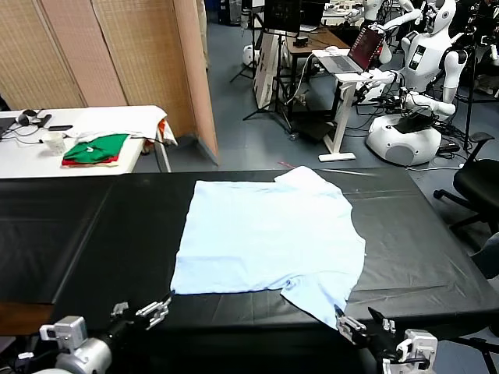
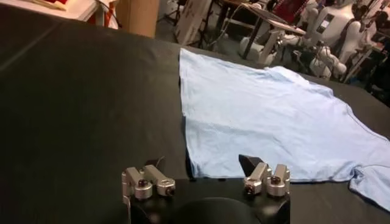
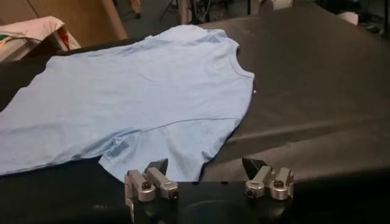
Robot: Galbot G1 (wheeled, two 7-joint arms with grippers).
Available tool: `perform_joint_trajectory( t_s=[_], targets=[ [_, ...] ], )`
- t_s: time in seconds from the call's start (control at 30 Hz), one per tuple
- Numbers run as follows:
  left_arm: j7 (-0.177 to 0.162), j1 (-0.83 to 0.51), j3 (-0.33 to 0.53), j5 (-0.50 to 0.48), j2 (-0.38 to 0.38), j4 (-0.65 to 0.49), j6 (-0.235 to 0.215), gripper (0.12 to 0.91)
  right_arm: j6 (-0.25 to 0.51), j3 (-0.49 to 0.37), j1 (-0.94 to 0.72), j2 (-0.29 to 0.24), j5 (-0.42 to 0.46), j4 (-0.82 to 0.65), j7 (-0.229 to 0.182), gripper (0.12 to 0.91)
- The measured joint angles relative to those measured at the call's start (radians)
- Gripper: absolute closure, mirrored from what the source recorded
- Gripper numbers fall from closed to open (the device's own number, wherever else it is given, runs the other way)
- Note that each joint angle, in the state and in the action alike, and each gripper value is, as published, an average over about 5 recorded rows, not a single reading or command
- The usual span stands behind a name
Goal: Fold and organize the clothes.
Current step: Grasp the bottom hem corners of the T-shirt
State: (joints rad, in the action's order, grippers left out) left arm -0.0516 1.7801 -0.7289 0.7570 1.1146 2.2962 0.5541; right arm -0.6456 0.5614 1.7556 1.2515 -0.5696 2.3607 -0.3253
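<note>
Surface: black table (image 1: pixel 437 257) fills the foreground; behind it a lab with a side table (image 1: pixel 23 156) at 10 o'clock and a white robot (image 1: pixel 413 86) at 1 o'clock.
Shirt: pale blue T-shirt (image 1: pixel 269 238) lies spread flat at the table's centre, collar toward 3 o'clock, hem toward 9 o'clock, no lettering showing.
Near sleeve: sleeve (image 1: pixel 320 294) points to 5 o'clock, close to the table's front edge.
Far sleeve: second sleeve (image 1: pixel 304 178) lies at 12 o'clock, slightly rumpled.
Right gripper: right gripper (image 1: pixel 361 327) hovers at 5 o'clock, just beside the near sleeve's tip, jaws spread, nothing between them.
Left gripper: left gripper (image 1: pixel 144 313) waits at 7 o'clock, near the hem corner (image 1: pixel 175 287), jaws spread and empty.
Stage: judged as the very start; no fold made.
Risk, grip: thin fabric lies tight to the top, so a shallow pinch may slide off, or catch one layer only and pull the shirt's layers apart.
Risk, drag: lifting one side alone would likely skew the shirt and wrinkle it.
Risk, edge: the sleeve sits close to the front edge; a nudge could push it over.
Others: folded green and red garments (image 1: pixel 95 149) on the side table are well apart and not involved.
</note>
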Motion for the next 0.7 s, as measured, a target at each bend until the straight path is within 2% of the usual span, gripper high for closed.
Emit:
perform_joint_trajectory(
  t_s=[0.47, 0.57, 0.7],
  targets=[
    [-0.011, -0.058, 0.080, -0.069, 0.050, -0.062, -0.015, 0.125, 0.002, -0.065, -0.032, 0.015, 0.035, -0.038, -0.011, 0.131],
    [-0.012, -0.077, 0.102, -0.088, 0.061, -0.073, -0.016, 0.151, 0.005, -0.071, -0.037, 0.018, 0.038, -0.048, -0.011, 0.189],
    [-0.013, -0.099, 0.124, -0.106, 0.072, -0.087, -0.019, 0.267, 0.008, -0.081, -0.044, 0.023, 0.045, -0.064, -0.011, 0.330]
  ],
)
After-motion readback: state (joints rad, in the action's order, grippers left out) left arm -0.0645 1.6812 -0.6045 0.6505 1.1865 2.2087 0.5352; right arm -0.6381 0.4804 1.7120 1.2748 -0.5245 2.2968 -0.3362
